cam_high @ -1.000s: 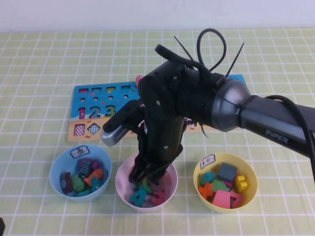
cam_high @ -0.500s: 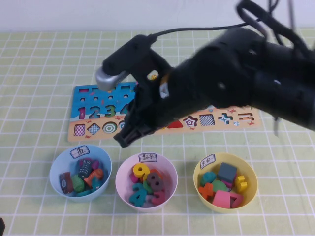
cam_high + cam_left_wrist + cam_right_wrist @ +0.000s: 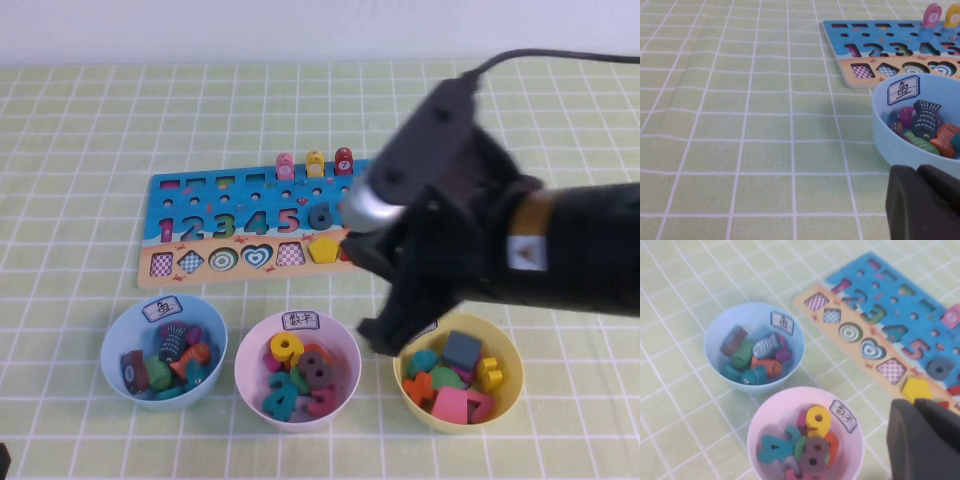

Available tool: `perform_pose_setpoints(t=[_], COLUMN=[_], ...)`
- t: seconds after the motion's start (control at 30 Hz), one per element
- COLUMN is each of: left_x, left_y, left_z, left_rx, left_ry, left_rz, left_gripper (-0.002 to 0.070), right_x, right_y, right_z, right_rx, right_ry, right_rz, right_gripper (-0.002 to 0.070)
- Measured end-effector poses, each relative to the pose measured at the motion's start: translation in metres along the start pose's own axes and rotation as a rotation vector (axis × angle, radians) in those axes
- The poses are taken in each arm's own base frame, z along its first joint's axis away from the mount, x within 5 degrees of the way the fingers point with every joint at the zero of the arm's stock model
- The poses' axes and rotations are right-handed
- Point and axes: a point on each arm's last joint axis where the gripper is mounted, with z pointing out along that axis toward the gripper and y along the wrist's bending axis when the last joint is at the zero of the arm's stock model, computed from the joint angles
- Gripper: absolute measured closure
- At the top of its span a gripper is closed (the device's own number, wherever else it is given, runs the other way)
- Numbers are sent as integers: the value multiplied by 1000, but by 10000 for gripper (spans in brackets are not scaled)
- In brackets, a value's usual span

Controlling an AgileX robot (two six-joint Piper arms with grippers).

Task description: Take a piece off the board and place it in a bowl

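Right claw [image 3: 385, 335] hangs above the board near the yellow pentagon; whether its fingers are apart cannot be told; left claw [image 3: 925, 202] sits near the blue bowl [image 3: 885, 140]; the grey 8 [image 3: 315, 370] lies in the pink bowl, near side of the board [image 3: 200, 195].
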Motion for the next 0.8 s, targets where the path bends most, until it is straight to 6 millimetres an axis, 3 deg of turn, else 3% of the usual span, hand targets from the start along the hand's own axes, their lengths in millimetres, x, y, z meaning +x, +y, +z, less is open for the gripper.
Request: perform_pose_setpoints(t=[0.33,0.47,0.7,0.8], left_x=[0,0,0,0], left_y=[0,0,0,0], left_z=[0,0,0,0], left_rx=[0,0,0,0], left_ry=[0,0,0,0], left_rz=[0,0,0,0], left_gripper=[680,680,680,680], right_x=[11,21,53,57], right_y=[3,4,10,11], right_z=[-95,-111,-126,-135], right_rx=[16,5,-51,-55], right_ry=[-193,-131,176,189], right_rz=[6,6,16,18], right_gripper=[691,691,691,691])
